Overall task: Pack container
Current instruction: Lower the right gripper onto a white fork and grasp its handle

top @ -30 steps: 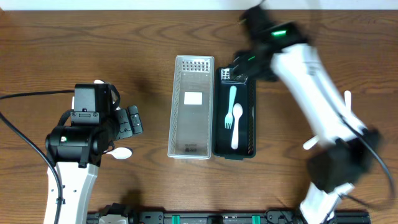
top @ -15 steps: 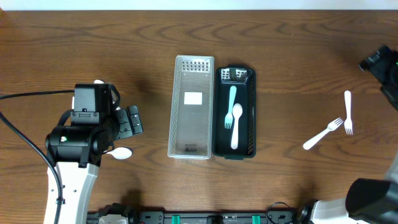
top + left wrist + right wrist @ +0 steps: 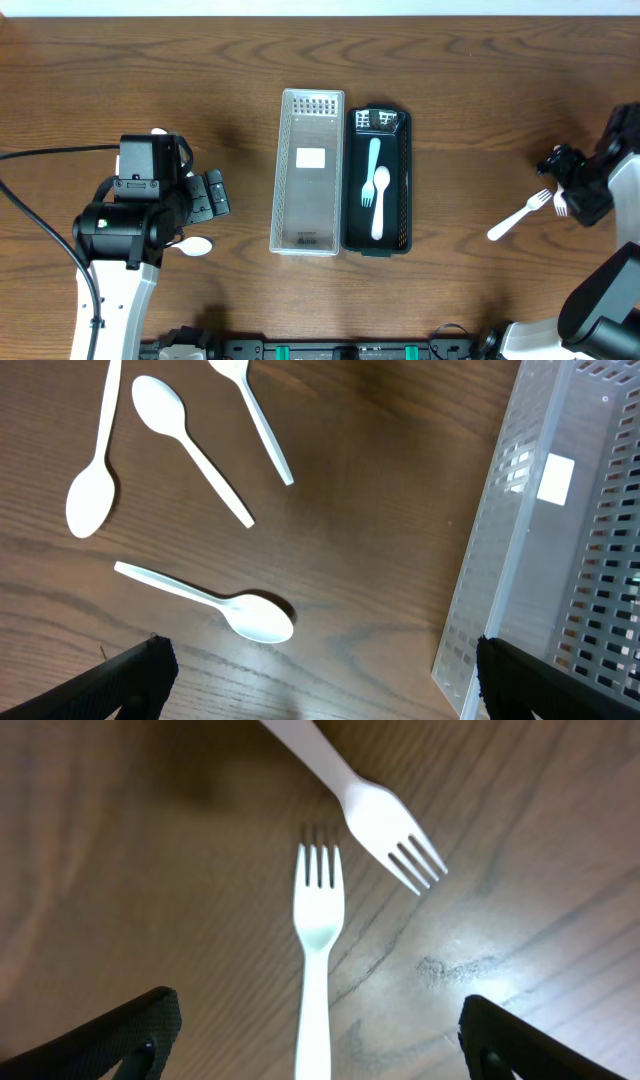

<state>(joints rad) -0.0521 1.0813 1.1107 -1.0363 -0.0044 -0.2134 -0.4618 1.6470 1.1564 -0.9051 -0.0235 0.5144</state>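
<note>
The right hand (image 3: 320,1025) hangs wide open over a white fork (image 3: 318,920), its tines pointing toward twelve o'clock.

Even, bright overhead light, soft shadows — glare on the table (image 3: 455,958) (right wrist view).

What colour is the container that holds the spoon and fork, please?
The container is black, with perforated walls; the overhead view shows it best.

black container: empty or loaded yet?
Partly loaded. The black container holds a light-blue fork and a white spoon lying lengthwise. It is uncovered; the clear tray sits beside it.
</note>
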